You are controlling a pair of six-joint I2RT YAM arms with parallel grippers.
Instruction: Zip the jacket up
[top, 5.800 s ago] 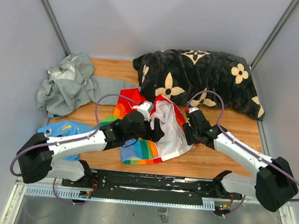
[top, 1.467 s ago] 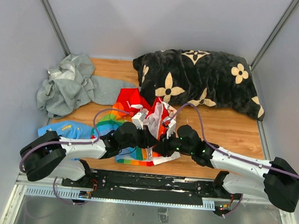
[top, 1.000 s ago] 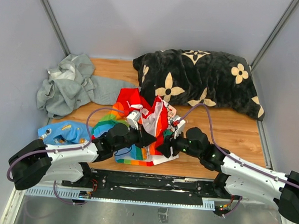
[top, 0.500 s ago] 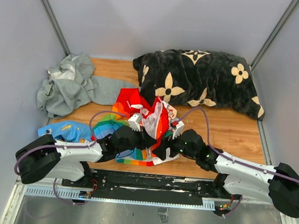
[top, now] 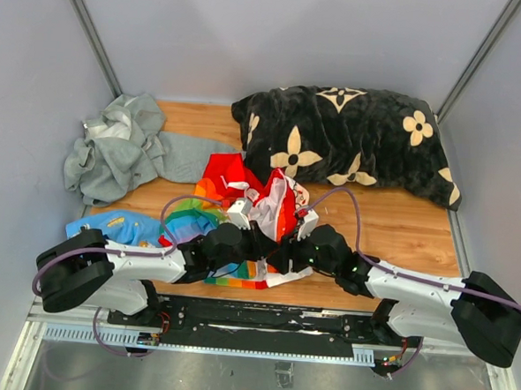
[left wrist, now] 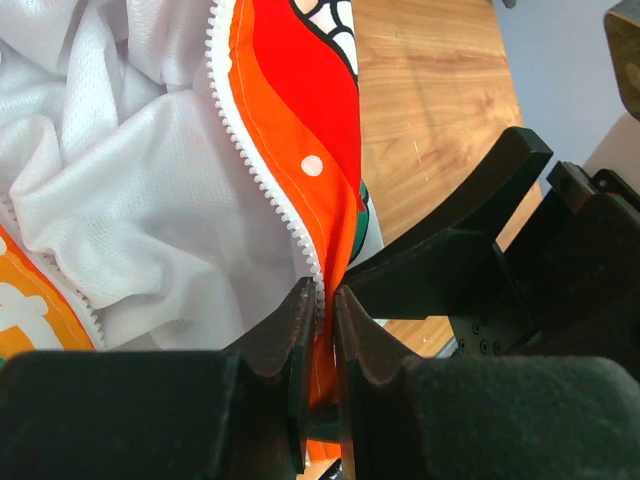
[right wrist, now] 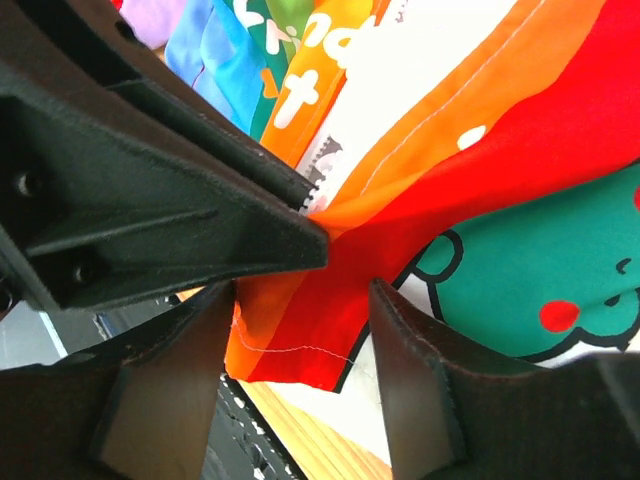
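Top external view: at the far left a crumpled grey sweatshirt (top: 122, 147) lies on the wooden table (top: 418, 224). Nearer the arms, a light-blue garment (top: 121, 226) lies partly under the left arm. The jacket (top: 235, 177) sits bunched in the middle of the table, red with rainbow stripes and white lining showing. The two arms meet at its near edge, the left gripper (top: 251, 240) just beside the right gripper (top: 285, 250). A black plush pillow (top: 353, 130) with cream flowers fills the back right, well apart from the grippers.

Left wrist view: the left gripper (left wrist: 322, 296) is drawn narrow, its two fingers nipping the jacket's (left wrist: 290, 130) orange-red front edge, where a row of white zipper teeth (left wrist: 262, 170) runs down into the grip. White mesh lining lies to the left of that edge. The right gripper's black finger (left wrist: 450, 255) comes in from the right and touches the same spot.

Right wrist view: the right gripper (right wrist: 300, 292) stands wide, its fingers (right wrist: 410, 385) apart on either side of the jacket's (right wrist: 520, 130) lower corner without pinching it. The left gripper's dark finger (right wrist: 160, 210) points in from the left and presses the cloth there.
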